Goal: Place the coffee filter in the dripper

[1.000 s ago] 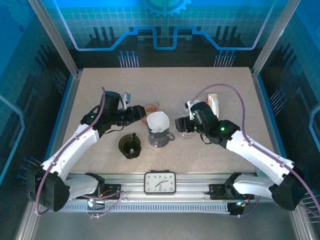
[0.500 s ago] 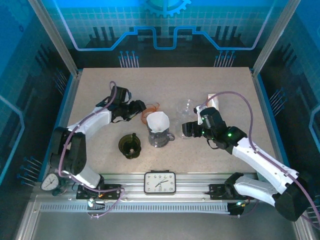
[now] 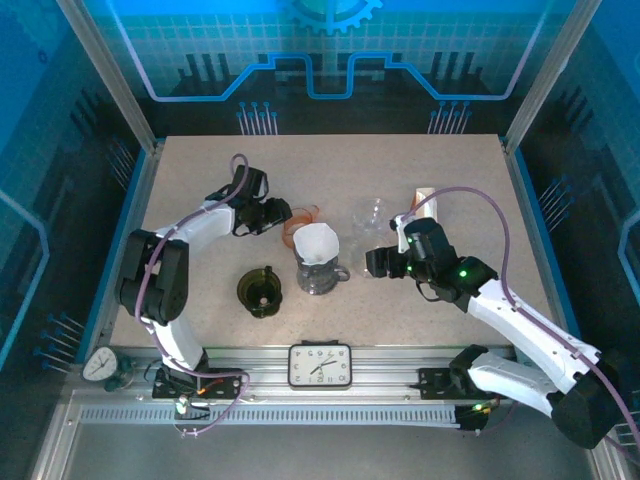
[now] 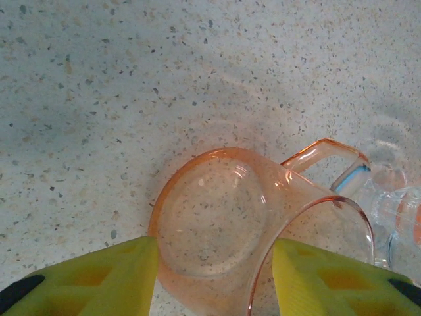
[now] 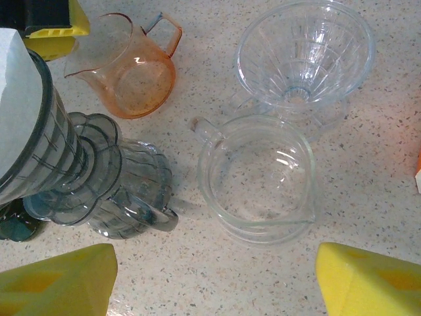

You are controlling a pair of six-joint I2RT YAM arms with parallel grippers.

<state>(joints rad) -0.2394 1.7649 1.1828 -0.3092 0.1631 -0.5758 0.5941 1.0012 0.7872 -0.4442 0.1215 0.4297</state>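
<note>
Top external: left arm elbow-bent, left gripper over orange pitcher.

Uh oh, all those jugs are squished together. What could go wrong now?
1. The left end effector has its fingers either side of one wall of the orange jug, beside the grey dripper. Dragging the jug might tip it over.
2. The paper filter sticks up above the rim, so a knock could pop it out.
3. The right end effector hangs open over the clear jug, near the clear dripper; coming down crooked could shove them.
</note>
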